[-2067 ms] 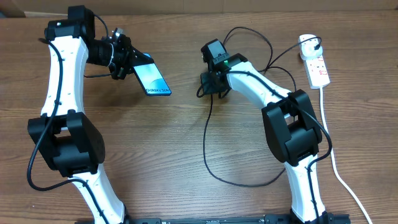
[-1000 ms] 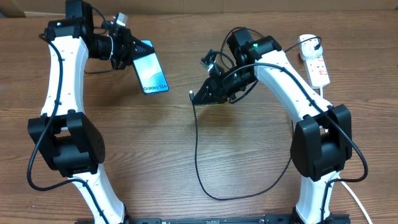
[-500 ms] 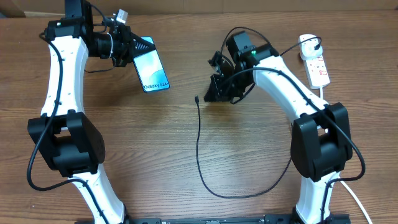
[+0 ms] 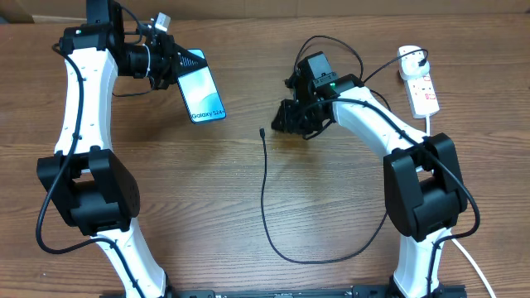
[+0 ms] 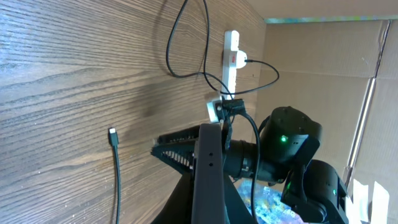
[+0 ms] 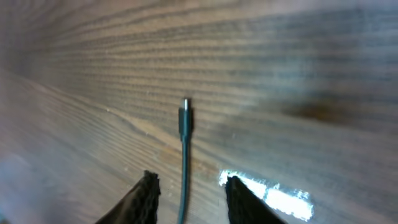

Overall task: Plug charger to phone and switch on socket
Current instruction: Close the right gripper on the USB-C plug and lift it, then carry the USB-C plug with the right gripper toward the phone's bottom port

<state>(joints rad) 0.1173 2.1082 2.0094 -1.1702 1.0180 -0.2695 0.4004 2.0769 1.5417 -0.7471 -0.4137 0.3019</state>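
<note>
My left gripper is shut on the phone and holds it above the table at the back left, lit screen tilted up; the left wrist view shows it edge-on. The charger, a thin black cable, lies on the table with its connector tip free. My right gripper is open and low over the table just right of the tip. In the right wrist view the cable runs between the open fingers, untouched, tip ahead. The white socket lies at the back right.
The black cable loops across the front of the table and back behind my right arm to a plug in the socket. The socket's thick white cord runs down the right edge. A cardboard wall stands behind.
My right gripper held the cable tip off the table a second ago, then let it go. The tip now lies on the table. The left arm has lifted and turned the phone slightly.
</note>
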